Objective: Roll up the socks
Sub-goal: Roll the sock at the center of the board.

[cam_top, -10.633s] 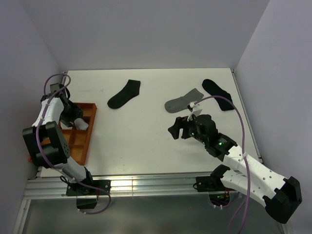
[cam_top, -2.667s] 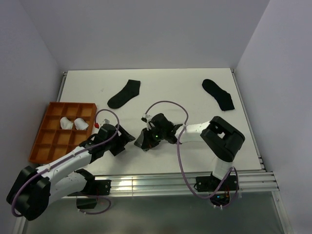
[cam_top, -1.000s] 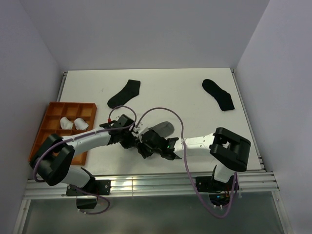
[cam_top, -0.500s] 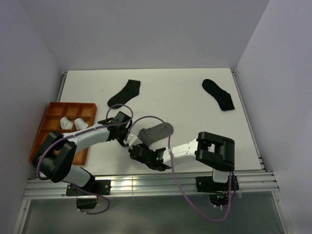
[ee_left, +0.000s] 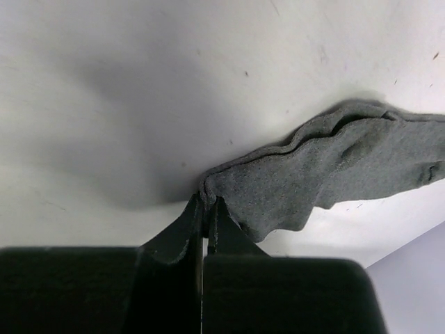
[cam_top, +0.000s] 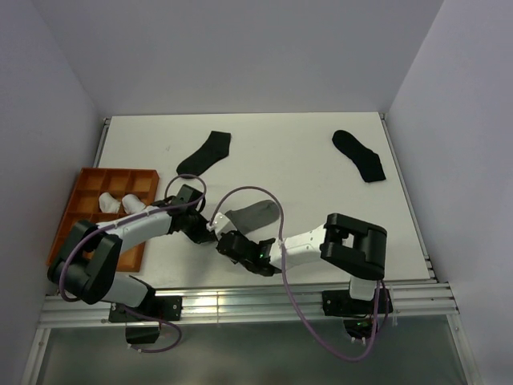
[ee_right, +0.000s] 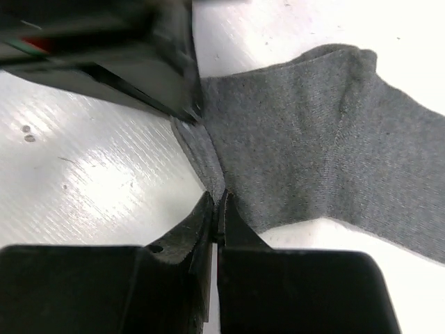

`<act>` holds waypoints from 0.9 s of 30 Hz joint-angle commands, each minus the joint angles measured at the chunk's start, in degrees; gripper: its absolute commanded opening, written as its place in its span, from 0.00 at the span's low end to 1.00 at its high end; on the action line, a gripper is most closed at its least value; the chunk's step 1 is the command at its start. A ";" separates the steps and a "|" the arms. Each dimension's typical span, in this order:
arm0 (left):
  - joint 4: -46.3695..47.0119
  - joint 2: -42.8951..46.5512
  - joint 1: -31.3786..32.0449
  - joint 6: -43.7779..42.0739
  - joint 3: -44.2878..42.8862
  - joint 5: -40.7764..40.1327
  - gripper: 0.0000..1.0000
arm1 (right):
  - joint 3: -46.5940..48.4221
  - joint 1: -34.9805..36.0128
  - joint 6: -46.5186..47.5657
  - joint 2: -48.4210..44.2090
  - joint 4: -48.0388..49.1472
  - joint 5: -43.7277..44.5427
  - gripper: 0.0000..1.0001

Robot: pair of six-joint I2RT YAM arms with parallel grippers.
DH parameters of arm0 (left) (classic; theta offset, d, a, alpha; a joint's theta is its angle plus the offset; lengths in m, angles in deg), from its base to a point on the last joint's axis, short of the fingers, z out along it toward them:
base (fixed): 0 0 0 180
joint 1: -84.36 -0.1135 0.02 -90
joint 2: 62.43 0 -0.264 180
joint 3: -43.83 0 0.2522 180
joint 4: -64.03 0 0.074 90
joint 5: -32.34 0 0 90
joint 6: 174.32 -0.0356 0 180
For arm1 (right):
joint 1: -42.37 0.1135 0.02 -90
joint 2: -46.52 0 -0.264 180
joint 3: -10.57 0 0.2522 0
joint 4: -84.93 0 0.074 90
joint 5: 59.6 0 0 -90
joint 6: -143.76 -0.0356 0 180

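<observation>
Our left hand [ee_left: 206,209] and right hand [ee_right: 216,203] both pinch the grey sock [cam_top: 256,214] at its near end, side by side; its length runs toward the counter's [cam_top: 304,156] far-right corner.

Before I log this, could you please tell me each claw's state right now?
Left claw: closed on the edge of the grey sock.
Right claw: closed on the same sock.

Robot lab cell: white table [cam_top: 304,160], plain walls [cam_top: 240,56], aluminium rail [cam_top: 256,301].

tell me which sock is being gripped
The grey sock, pinched by the left gripper and right gripper; the two black socks lie untouched farther back.
</observation>
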 commanded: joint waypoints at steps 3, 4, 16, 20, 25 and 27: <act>3.09 2.94 -3.48 0.63 2.31 -0.44 0.00 | -2.02 -6.93 -2.55 -4.43 -1.24 -18.73 0.00; 4.23 2.76 -3.83 0.81 2.31 -0.44 0.00 | -1.93 -7.98 -3.42 -4.61 -2.02 -22.16 0.00; 14.17 6.62 -3.92 1.51 5.21 -2.02 0.28 | -0.35 -22.31 -12.90 -0.92 -2.48 -55.49 0.00; 15.49 11.63 -3.83 1.16 7.49 -3.60 0.47 | -1.66 -26.18 -18.18 2.32 1.82 -63.21 0.00; 16.37 19.19 -3.22 -0.86 11.18 -5.27 0.55 | -5.62 -31.45 -27.14 4.44 11.66 -70.26 0.00; 17.15 21.29 -2.52 -1.65 12.33 -5.27 0.54 | -5.63 -32.51 -28.21 5.41 11.86 -70.79 0.00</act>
